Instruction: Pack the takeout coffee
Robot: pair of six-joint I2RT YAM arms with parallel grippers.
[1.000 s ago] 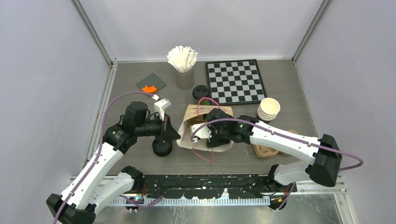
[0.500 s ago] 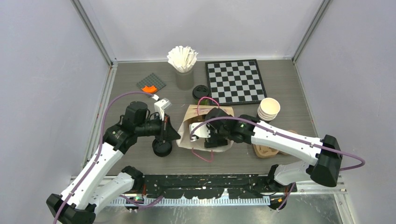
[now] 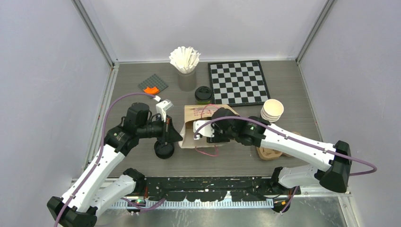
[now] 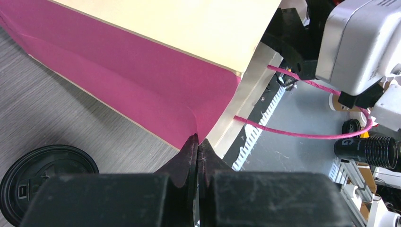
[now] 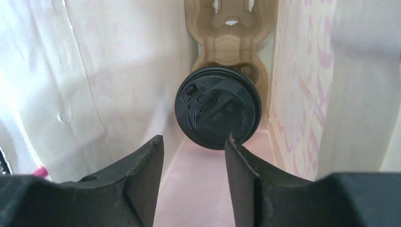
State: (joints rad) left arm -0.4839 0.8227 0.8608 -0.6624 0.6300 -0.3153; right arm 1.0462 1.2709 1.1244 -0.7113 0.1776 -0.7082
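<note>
Your right gripper [image 5: 194,142] is inside the mouth of the paper bag [image 3: 208,122]. Its jaws stand partly apart and nothing lies between them. Just past its fingertips, a coffee cup [image 5: 218,108] shows its black lid to the wrist camera. The right-hand fingertip overlaps the lid's lower edge in that view, but you cannot tell whether it touches. The cup sits in a brown pulp carrier [image 5: 230,28] deep in the bag, with the bag's cream, pink-printed walls on either side.

Your left gripper [image 4: 197,144] is pinched closed on the bag's edge, right where the pink side panel creases. From above, it holds the bag's left side while the right arm reaches in from the other side.

A second lidded cup [image 3: 164,150] stands on the table [image 3: 293,94] just beside the bag's near-left corner, below the left gripper. Its black lid also fills the lower-left corner of the left wrist view. A third lidded cup [image 3: 204,94], its olive-green wall just visible, stands just behind the bag, between it and the chessboard [image 3: 238,82].

To the right of the bag, a stack of pale paper cups [image 3: 272,110] stands near the chessboard's near-right corner. Another pulp carrier [image 3: 269,152] lies on the table partly under the right forearm. At the back, a tumbler of white paper sticks [image 3: 185,59] stands left of the chessboard. Further left lies a grey studded plate [image 3: 153,83] with an orange piece on it.
</note>
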